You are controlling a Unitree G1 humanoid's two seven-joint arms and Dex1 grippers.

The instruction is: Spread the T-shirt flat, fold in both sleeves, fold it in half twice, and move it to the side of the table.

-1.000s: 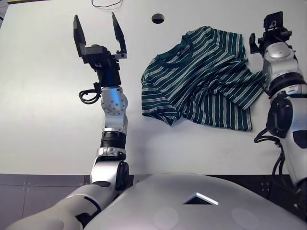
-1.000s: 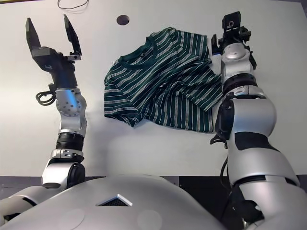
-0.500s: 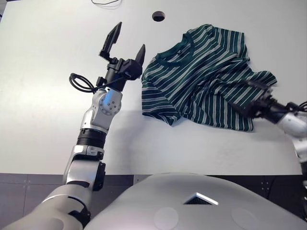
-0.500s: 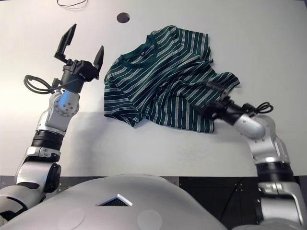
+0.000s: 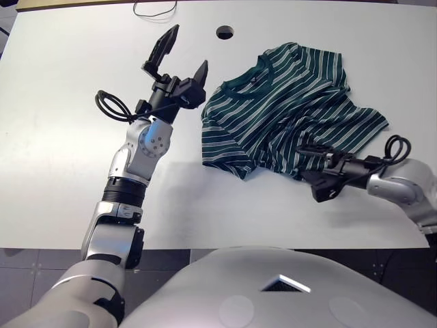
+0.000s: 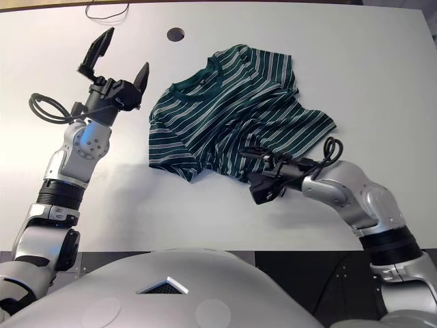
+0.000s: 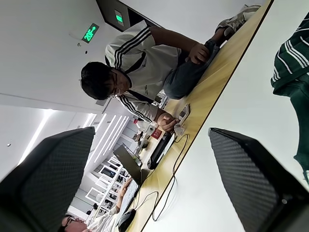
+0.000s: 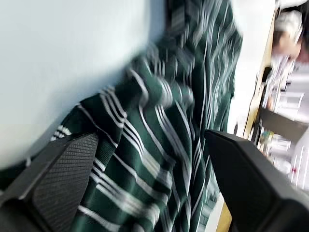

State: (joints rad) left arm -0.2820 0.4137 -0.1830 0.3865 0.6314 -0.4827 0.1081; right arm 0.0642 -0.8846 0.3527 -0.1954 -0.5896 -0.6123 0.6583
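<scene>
A dark green T-shirt with white stripes lies crumpled on the white table, right of centre, its collar toward the far side. My left gripper is open and raised just left of the collar, holding nothing. My right gripper is open, low at the shirt's near hem, one finger at the cloth edge and one on the table side. In the right wrist view the striped fabric lies between the two fingers.
A round cable hole sits in the table at the far side, and a thin cable lies near the far edge. Bare table stretches to the left and along the front edge.
My right arm swung from the shirt's far right corner down and inward to its near hem. My left gripper moved right toward the collar and tilted. The shirt's right corner shifted slightly.
</scene>
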